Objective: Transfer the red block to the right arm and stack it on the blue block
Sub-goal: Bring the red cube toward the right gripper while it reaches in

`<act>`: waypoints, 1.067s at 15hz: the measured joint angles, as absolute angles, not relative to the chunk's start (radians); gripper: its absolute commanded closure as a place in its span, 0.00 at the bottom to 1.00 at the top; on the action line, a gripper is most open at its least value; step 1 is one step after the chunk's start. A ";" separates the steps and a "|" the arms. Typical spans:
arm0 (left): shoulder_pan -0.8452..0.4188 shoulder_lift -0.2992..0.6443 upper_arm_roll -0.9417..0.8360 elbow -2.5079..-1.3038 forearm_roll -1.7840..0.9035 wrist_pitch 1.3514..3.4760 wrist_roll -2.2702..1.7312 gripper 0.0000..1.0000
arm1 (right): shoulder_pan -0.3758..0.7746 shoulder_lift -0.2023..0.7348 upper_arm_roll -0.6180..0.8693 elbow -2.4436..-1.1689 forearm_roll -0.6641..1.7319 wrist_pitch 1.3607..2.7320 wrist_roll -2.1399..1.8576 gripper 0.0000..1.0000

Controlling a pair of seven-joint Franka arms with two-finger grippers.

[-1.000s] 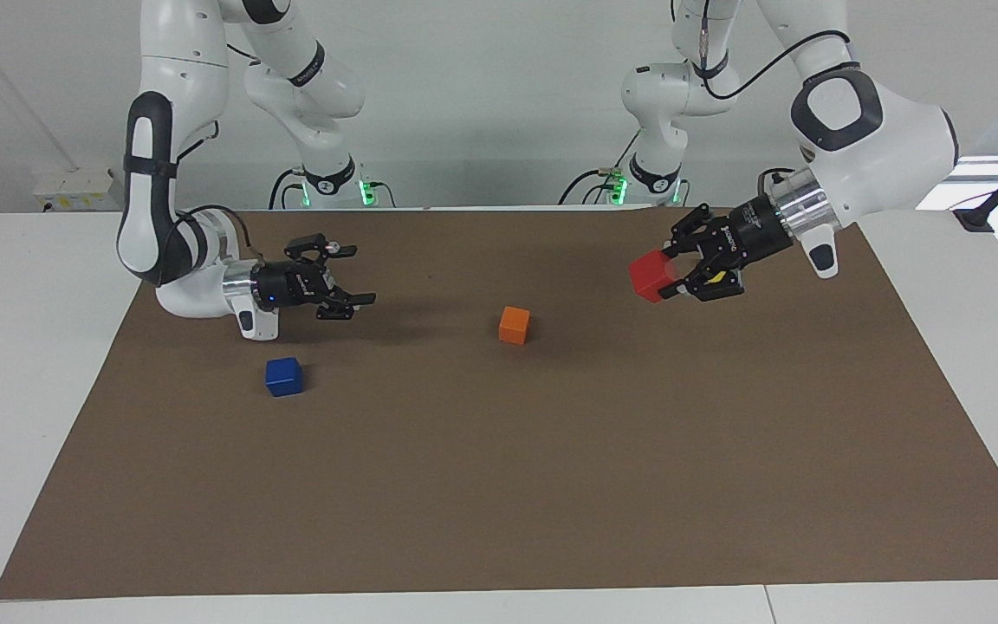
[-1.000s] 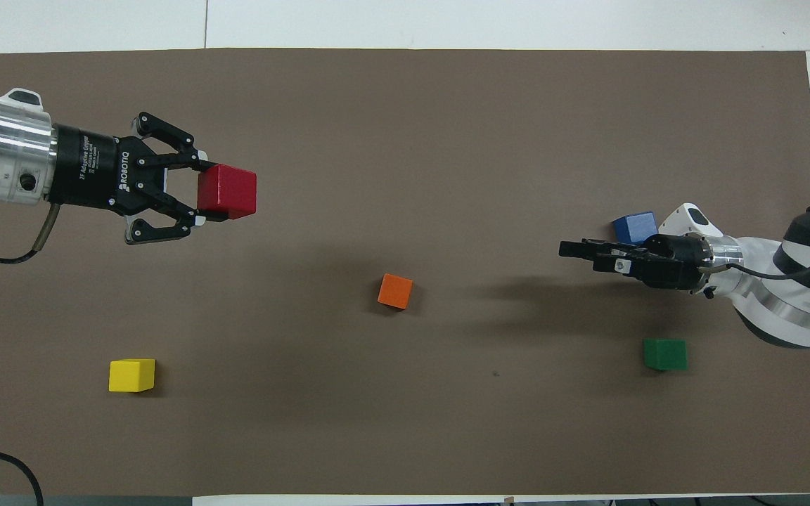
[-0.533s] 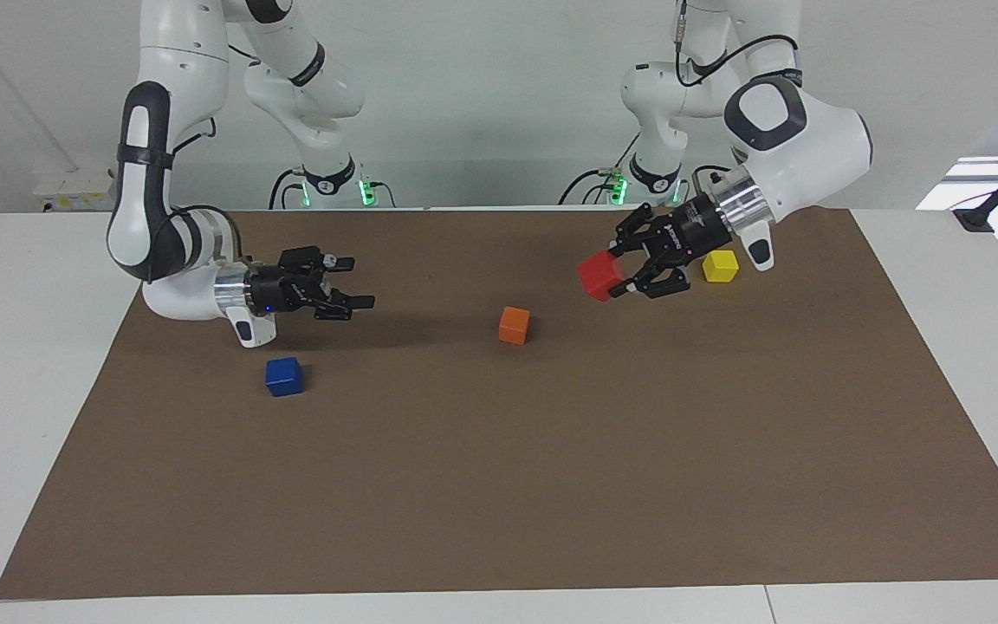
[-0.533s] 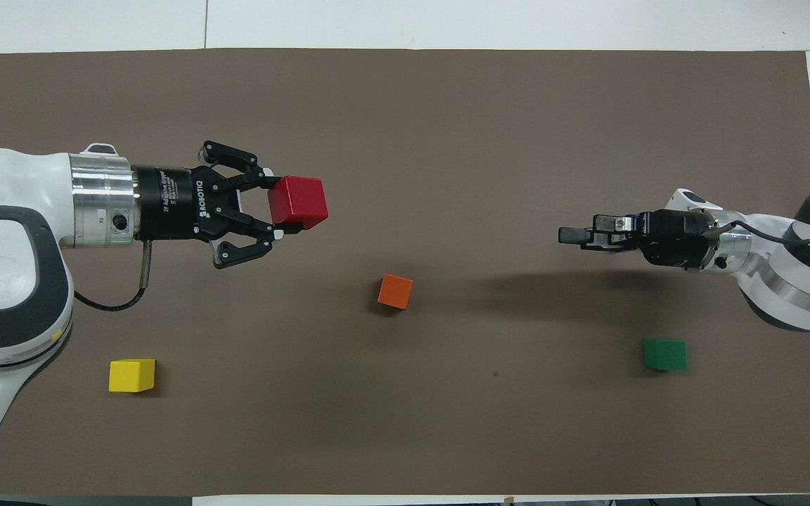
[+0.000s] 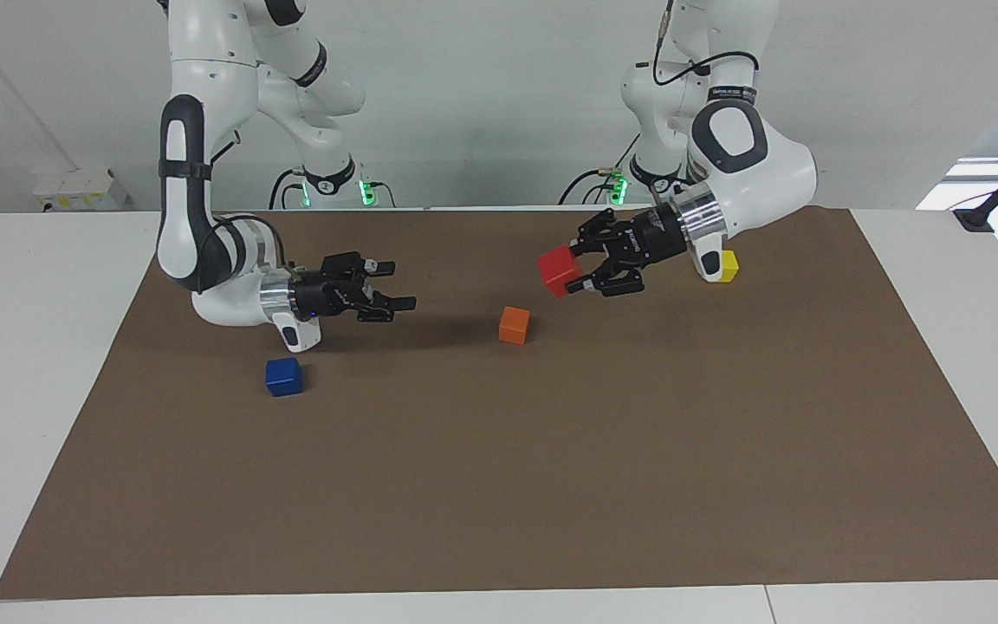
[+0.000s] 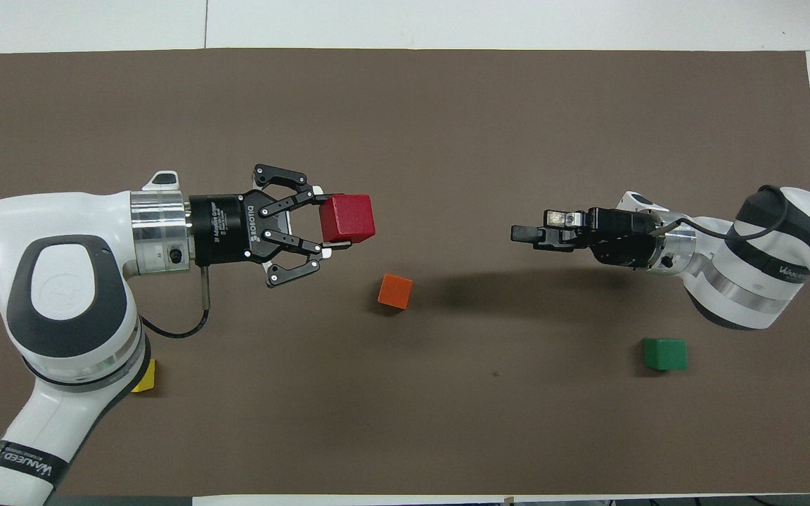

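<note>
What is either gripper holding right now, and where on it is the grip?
The left gripper holds the red block by two opposite side faces; the right gripper is open, holding nothing.

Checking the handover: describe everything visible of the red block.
The red block is a small, plain, bright-red cube with matte, flat faces and no markings. It is held off the mat, slightly tilted, clamped at one side between the fingers of the left gripper, above the brown mat. Nothing else touches it.

the red block (image 5: 560, 269), a small bright cube, hangs tilted in the air over the brown mat. the blue block (image 5: 283, 376), a dark cube, sits flat on the mat toward the right arm (image 5: 204, 217)'s end.
</note>
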State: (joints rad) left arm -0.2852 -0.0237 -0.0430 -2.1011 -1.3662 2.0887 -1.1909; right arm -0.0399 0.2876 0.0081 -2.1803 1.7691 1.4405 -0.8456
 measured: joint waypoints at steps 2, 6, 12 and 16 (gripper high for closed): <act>-0.326 -0.023 -0.044 -2.116 -1.434 2.117 -1.143 1.00 | -0.026 0.295 0.008 -2.180 1.781 1.440 -0.848 0.00; -0.373 -0.003 -0.045 -2.140 -1.576 2.132 -1.031 1.00 | 0.007 0.297 0.008 -2.180 1.790 1.458 -0.848 0.00; -0.436 0.072 -0.045 -2.142 -1.703 2.143 -0.892 1.00 | 0.045 0.297 0.009 -2.180 1.827 1.514 -0.849 0.00; -0.458 0.079 -0.045 -2.134 -1.733 2.169 -0.887 1.00 | 0.084 0.298 0.009 -2.180 1.868 1.550 -0.856 0.00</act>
State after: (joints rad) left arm -0.4578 0.0791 -0.0451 -2.1344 -1.7329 2.1693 -0.8869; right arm 0.0839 0.2976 0.0089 -2.1803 1.8682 1.5496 -0.8563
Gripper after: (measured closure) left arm 0.449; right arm 0.000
